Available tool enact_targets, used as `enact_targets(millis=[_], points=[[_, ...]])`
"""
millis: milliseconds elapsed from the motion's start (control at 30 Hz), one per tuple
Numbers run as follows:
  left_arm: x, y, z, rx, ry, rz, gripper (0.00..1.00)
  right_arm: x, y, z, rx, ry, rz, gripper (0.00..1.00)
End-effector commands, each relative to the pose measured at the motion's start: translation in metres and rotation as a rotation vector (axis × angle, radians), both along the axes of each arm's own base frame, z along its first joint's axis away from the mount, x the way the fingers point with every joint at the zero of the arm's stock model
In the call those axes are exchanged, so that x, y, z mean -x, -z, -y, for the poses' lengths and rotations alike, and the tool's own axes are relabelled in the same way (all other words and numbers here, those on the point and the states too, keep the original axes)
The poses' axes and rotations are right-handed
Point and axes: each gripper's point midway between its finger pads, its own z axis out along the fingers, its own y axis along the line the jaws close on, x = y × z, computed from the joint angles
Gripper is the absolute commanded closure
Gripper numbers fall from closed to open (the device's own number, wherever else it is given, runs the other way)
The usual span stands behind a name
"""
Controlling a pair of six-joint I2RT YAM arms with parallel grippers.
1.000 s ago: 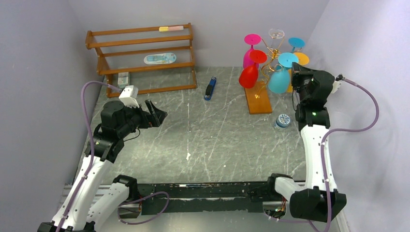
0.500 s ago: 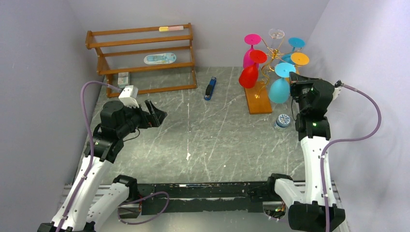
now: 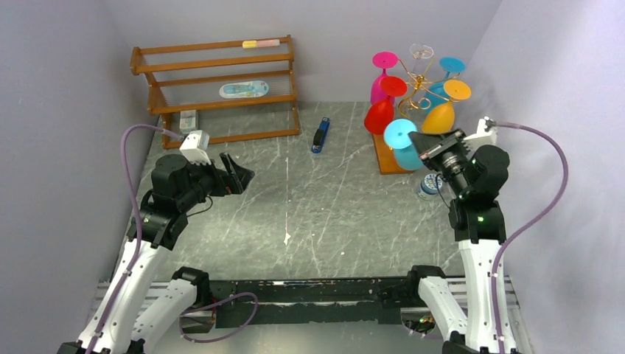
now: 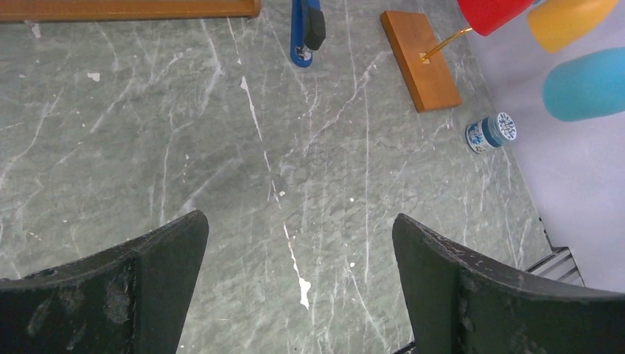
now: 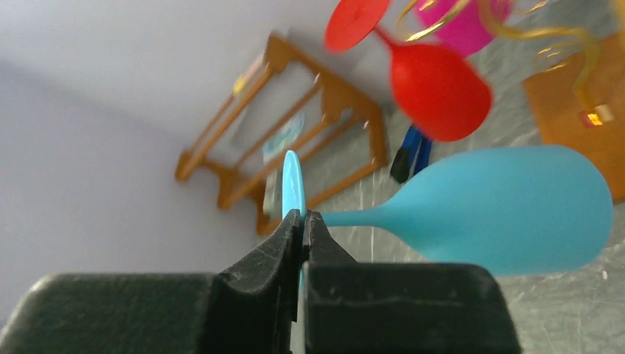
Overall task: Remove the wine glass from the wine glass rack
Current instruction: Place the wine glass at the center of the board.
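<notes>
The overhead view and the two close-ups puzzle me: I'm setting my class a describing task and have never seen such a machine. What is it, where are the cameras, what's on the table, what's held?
This is a robot: two white arms bolted at the table's near edge. The overhead view comes from a fixed camera above and behind them; each close-up comes from a camera on one wrist, looking past its own black fingers. The left gripper is open and empty above the grey table. The right gripper is shut on the round foot of a light-blue wine glass, held sideways, seemingly clear of the wine glass rack, where other coloured glasses hang. Also there: a blue stapler, a small blue-and-white jar and a wooden shelf.
</notes>
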Motion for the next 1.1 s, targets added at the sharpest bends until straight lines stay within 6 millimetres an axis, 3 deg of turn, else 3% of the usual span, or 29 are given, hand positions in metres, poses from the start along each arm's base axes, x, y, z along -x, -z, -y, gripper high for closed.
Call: enact_targets(millis=[0,100,233,500,800,933,1067], points=[[0.002,-0.018,0.01,0.033,0.053,0.058,0.0,0.021,0.012,-0.062,0.225,-0.443,0.052,1.0],[0.003,-0.029,0.022,0.082,0.119,0.112,0.0,0.032,0.027,-0.085,0.298,-0.609,0.03,1.0],[0.006,-0.031,0.034,0.107,0.193,0.117,0.0,0.044,0.037,-0.111,0.373,-0.736,0.031,1.0],[0.017,-0.024,0.048,0.113,0.31,0.106,0.0,0.069,0.032,-0.169,0.431,-0.933,0.135,1.0],[0.042,-0.022,0.082,0.259,0.579,0.11,0.0,0.082,0.041,-0.267,0.537,-1.03,0.207,1.0],[0.06,-0.019,0.087,0.285,0.665,0.109,0.0,0.076,0.045,-0.286,0.461,-1.02,0.21,1.0],[0.079,-0.02,0.091,0.325,0.741,0.111,0.0,0.078,0.036,-0.295,0.331,-1.014,0.26,1.0]])
